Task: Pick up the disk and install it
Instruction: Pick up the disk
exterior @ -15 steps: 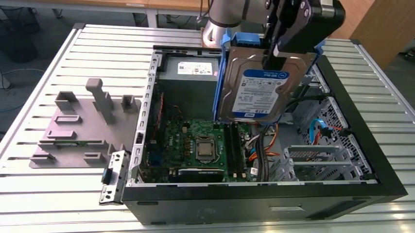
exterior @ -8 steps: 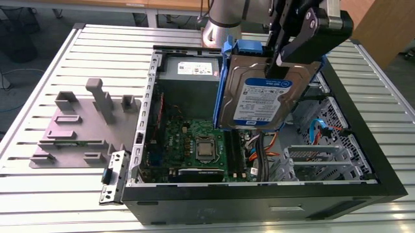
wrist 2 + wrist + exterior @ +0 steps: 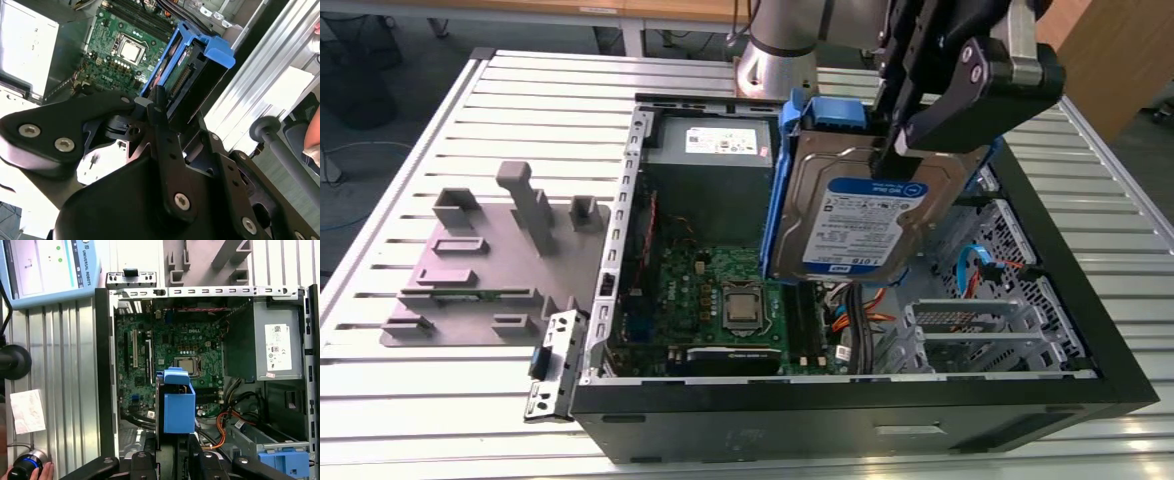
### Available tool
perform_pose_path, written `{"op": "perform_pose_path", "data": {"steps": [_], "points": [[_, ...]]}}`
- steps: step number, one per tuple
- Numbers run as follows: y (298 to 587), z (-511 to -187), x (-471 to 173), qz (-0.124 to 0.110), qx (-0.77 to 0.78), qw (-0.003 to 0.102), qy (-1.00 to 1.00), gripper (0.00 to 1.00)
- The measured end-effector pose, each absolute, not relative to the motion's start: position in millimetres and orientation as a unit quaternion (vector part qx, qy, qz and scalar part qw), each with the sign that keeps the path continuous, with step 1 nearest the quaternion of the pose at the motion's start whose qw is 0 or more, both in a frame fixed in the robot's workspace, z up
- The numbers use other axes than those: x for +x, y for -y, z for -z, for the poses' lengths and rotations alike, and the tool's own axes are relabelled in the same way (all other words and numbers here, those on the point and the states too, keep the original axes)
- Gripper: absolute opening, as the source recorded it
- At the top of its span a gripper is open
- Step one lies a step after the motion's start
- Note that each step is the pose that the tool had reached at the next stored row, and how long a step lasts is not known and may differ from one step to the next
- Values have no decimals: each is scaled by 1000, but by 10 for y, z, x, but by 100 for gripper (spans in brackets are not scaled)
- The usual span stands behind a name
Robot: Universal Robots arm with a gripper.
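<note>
Open computer case [image 3: 854,425] on slatted table [image 3: 440,400], seemingly plastic fixture [image 3: 467,270] beside.

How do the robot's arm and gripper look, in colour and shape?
The arm is a round, silver-grey tube. The gripper is matte black, built of flat link plates with rounded ends, joined by silver screws.

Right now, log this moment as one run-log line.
gripper: shut on disk | disk: lifted, held on edge | position: above open computer case, over motherboard | install: not yet seated
</note>
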State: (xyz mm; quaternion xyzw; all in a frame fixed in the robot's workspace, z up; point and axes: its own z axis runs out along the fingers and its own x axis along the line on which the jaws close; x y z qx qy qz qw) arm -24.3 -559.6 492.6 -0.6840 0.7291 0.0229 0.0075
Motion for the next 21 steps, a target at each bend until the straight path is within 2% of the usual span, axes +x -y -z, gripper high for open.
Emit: {"op": "perform_pose_path", "data": {"steps": [21], "points": [[5221,-4969,-233,-23,-689,7,-725,35]]}}
